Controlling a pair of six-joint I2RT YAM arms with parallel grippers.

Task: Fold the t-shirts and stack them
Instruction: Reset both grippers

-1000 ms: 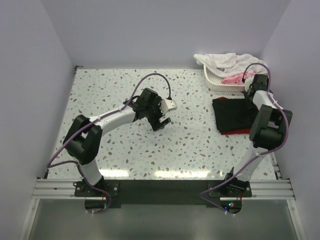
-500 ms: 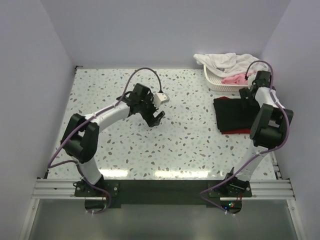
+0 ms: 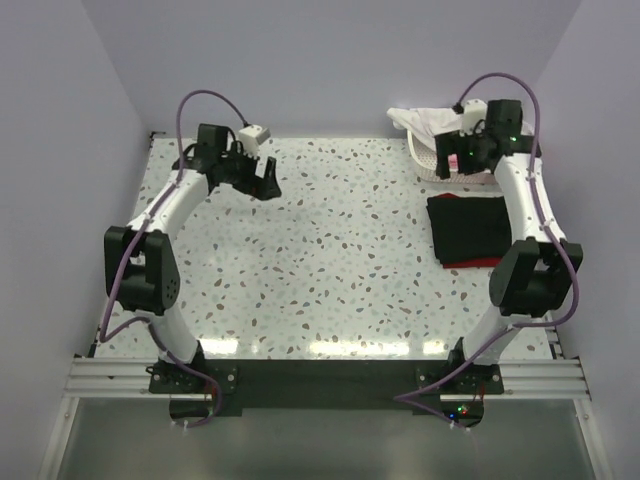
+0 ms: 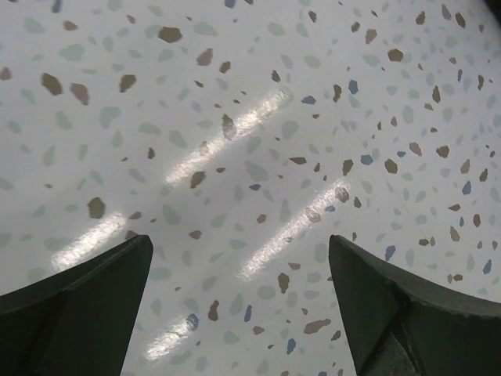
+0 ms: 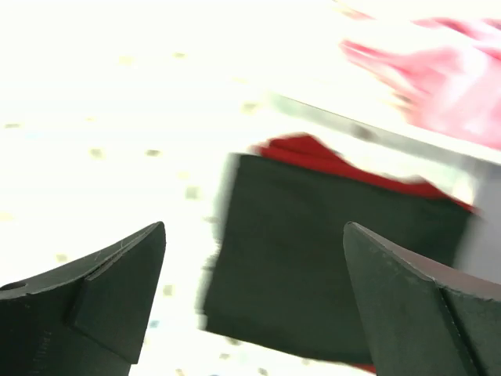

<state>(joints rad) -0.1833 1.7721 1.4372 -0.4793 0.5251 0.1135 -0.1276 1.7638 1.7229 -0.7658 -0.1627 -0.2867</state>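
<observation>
- Movement since a second ago: left hand (image 3: 265,180) has left the middle of the counter (image 3: 340,290). It now stands over the far left part, clear of the surface, with the arm drawn back.
- Left hand state: jaws wide apart, holding nothing. Its wrist view shows only bare speckled counter between the two dark fingers (image 4: 78,309).
- Right hand (image 3: 447,155) was down at the far edge of the folded stack. It has since risen and now hangs over the left part of the white basket (image 3: 422,165), with its jaws spread wide and empty.
- Stack position is unchanged. The black t-shirt (image 3: 470,228) lies folded on the right side of the counter, just on the near side of the basket. It rests on the dark red t-shirt (image 3: 478,264).
- Basket contents: a white cloth (image 3: 440,120) spilling over the far rim and a pink cloth (image 3: 470,158) beside the right hand.
- Hidden or cut off: the dark red t-shirt is almost wholly covered and shows only as thin strips along the near and far edges. The right arm crosses the stack's right edge, so that edge cannot be checked. The left fingers run off the bottom of their view.
- Hard to make out: the right wrist view is blurred and overexposed. The counter washes out to white and the pink cloth is a smear.
</observation>
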